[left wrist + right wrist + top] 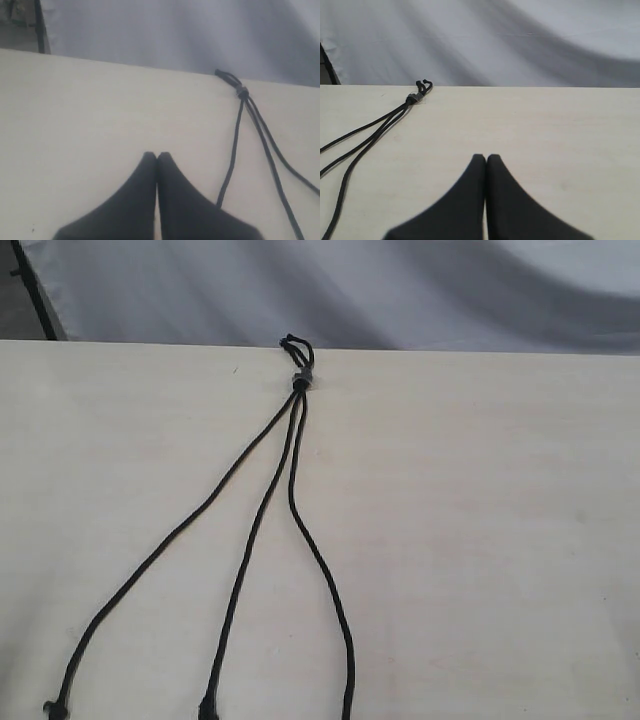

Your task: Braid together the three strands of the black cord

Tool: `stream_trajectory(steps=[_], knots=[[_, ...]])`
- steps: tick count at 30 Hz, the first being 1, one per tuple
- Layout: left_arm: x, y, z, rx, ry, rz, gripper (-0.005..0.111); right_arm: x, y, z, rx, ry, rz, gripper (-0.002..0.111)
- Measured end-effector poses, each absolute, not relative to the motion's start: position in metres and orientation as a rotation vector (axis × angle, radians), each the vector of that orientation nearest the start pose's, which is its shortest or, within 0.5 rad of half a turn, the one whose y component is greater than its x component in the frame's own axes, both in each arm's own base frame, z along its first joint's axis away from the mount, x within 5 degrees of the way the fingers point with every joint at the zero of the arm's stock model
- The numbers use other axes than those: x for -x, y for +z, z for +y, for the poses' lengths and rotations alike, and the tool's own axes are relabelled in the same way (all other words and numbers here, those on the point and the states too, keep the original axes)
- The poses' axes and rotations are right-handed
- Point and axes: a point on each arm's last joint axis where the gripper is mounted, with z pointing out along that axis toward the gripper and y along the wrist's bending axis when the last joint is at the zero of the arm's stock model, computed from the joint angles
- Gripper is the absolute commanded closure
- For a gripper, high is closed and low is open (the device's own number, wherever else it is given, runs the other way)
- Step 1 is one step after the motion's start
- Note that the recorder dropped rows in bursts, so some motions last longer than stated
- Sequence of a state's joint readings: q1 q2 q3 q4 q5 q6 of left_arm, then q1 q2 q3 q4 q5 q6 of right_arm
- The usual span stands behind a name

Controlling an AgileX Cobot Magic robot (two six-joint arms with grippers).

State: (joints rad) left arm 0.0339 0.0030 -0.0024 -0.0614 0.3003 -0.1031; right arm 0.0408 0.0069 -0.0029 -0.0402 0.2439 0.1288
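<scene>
The black cord lies on the pale table (pixel 480 540), its knot (pixel 300 380) and small loop at the far edge. Three strands fan out from the knot toward the near edge, uncrossed: a left strand (pixel 160 550), a middle strand (pixel 250 540) and a right strand (pixel 325 580). The knot shows in the left wrist view (pixel 242 92) and in the right wrist view (pixel 414 98). My left gripper (pixel 157 156) is shut on nothing, over bare table beside a strand (pixel 232 155). The right gripper (pixel 486 158) is shut and empty, well apart from the strands (pixel 365 135). Neither gripper appears in the exterior view.
A grey-white cloth backdrop (pixel 400 290) hangs behind the table's far edge (pixel 500 348). A dark post (pixel 35 290) stands at the far left corner.
</scene>
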Motion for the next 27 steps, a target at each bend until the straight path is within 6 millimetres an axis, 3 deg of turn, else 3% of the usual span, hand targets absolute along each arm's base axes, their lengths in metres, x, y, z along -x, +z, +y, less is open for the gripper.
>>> stream_trajectory(steps=[6,10,14,20,27], knots=[[-0.056,0.219,0.002,0.186,-0.154,1.416,0.107,-0.057,0.205,0.003,-0.143,0.212,1.570,0.108],[-0.044,0.253,0.004,0.223,-0.277,1.011,0.107,-0.052,0.234,0.001,-0.167,0.271,1.247,0.108],[-0.030,0.271,0.005,0.202,-0.320,0.767,0.107,-0.045,0.253,-0.001,-0.166,0.295,1.042,0.108],[-0.036,0.288,0.004,0.187,-0.249,0.890,0.107,-0.046,0.290,-0.001,-0.160,0.293,1.044,0.108],[-0.083,0.279,0.005,0.237,-0.222,1.264,0.107,-0.098,0.303,0.004,-0.180,0.261,1.508,0.108]])
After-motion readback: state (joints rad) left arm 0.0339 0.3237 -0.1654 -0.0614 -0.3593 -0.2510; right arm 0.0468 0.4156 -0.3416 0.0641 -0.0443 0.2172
